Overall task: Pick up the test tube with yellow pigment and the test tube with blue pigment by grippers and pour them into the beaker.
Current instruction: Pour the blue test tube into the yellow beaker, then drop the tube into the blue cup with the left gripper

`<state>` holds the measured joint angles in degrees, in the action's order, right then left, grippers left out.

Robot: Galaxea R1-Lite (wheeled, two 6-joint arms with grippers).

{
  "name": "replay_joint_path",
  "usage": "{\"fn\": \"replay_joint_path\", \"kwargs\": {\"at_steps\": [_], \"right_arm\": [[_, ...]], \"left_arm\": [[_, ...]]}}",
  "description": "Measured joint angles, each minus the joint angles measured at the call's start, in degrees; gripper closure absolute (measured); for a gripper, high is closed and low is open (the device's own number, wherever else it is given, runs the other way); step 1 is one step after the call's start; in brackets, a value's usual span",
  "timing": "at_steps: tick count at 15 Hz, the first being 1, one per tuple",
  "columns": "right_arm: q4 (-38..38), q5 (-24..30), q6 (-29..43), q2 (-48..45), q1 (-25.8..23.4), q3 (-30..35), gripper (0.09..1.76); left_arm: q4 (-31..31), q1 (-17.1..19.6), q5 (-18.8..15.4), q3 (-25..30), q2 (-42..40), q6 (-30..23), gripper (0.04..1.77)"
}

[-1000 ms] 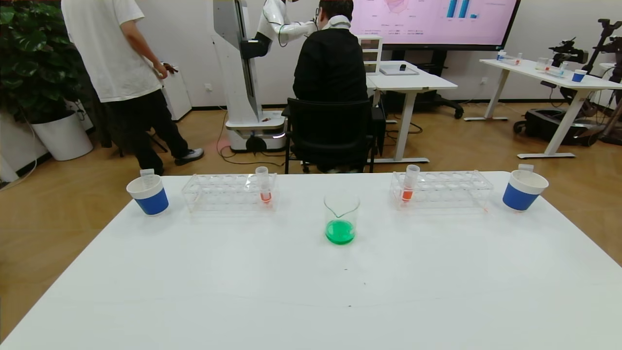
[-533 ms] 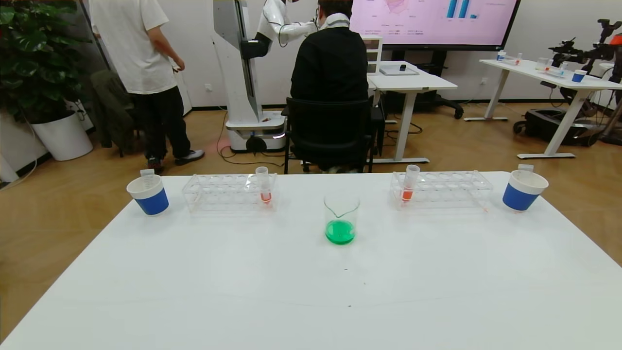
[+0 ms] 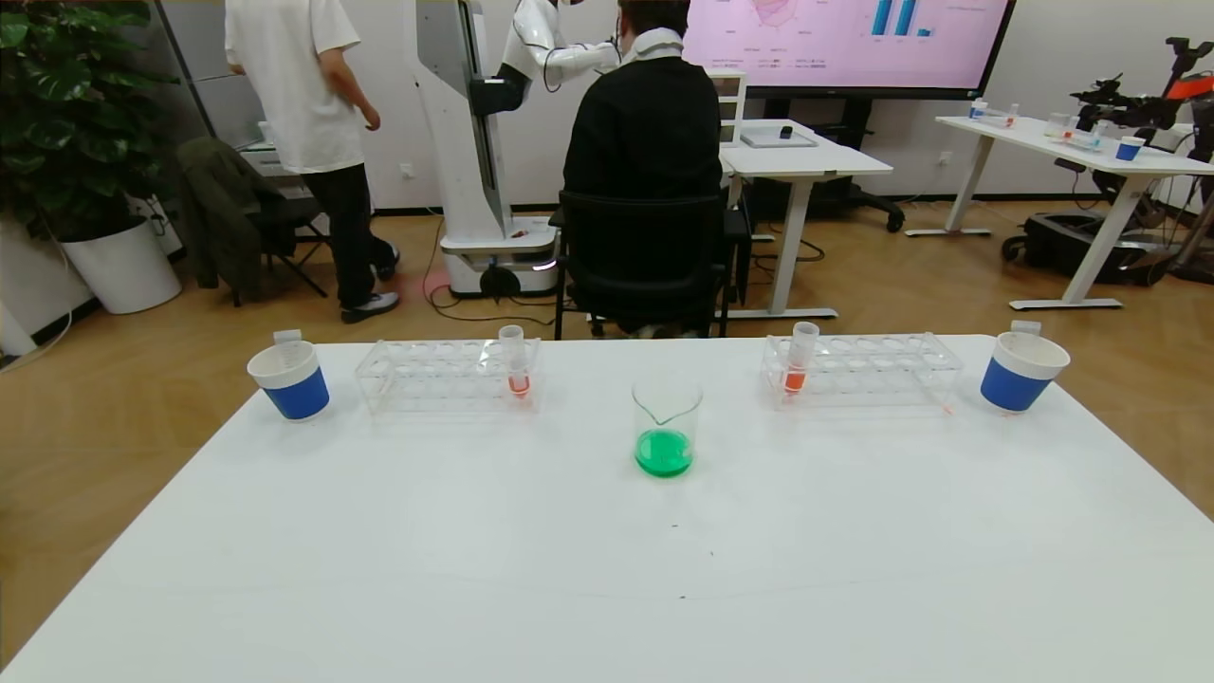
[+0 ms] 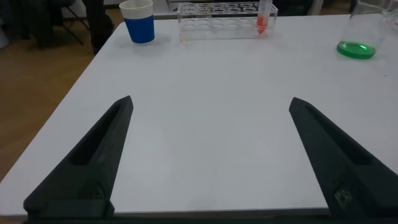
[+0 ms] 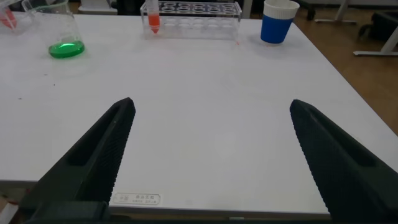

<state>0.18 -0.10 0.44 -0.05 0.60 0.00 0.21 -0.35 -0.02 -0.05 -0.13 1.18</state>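
Left gripper (image 4: 208, 155): parked low at the near left edge of the table, seen only from its own wrist camera; its two black fingers are spread wide with nothing between them, only bare tabletop.

Right gripper (image 5: 208, 158): parked the same way at the near right edge, fingers splayed wide apart and holding nothing.

Table (image 3: 607, 569): white, with its whole near half bare.

Beaker (image 3: 666, 426): clear glass, upright near the middle of the table towards the far side, spout turned to the near side; a shallow pool of bright green liquid lies in the bottom, the rest of the glass is empty.

Left rack (image 3: 448, 374): clear plastic, far left of the beaker, along the far edge; one clear tube (image 3: 514, 359) stands upright in its right end, orange liquid in the tip.

Right rack (image 3: 861, 368): clear plastic, far right of the beaker; one clear tube (image 3: 799, 357) stands in its left end, tilted slightly, also with an orange tip.

Left cup (image 3: 289, 378): blue-and-white paper cup at the far left corner, beyond the left rack's outer end; a clear tube (image 3: 285, 338) pokes up above its rim, its contents not visible.

Right cup (image 3: 1018, 370): matching cup at the far right corner; a clear tube top (image 3: 1024, 328) shows at its far rim, contents hidden.

Yellow and blue pigment tubes: I cannot tell which of these they are; no yellow or blue tip shows.
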Motion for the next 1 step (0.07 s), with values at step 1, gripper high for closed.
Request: {"fn": "replay_joint_path", "kwargs": {"at_steps": [1], "right_arm": [[0.00, 0.00, 0.00, 0.00, 0.00, 0.00, 0.11]], "left_arm": [[0.00, 0.00, 0.02, 0.00, 0.00, -0.04, 0.06]]}}
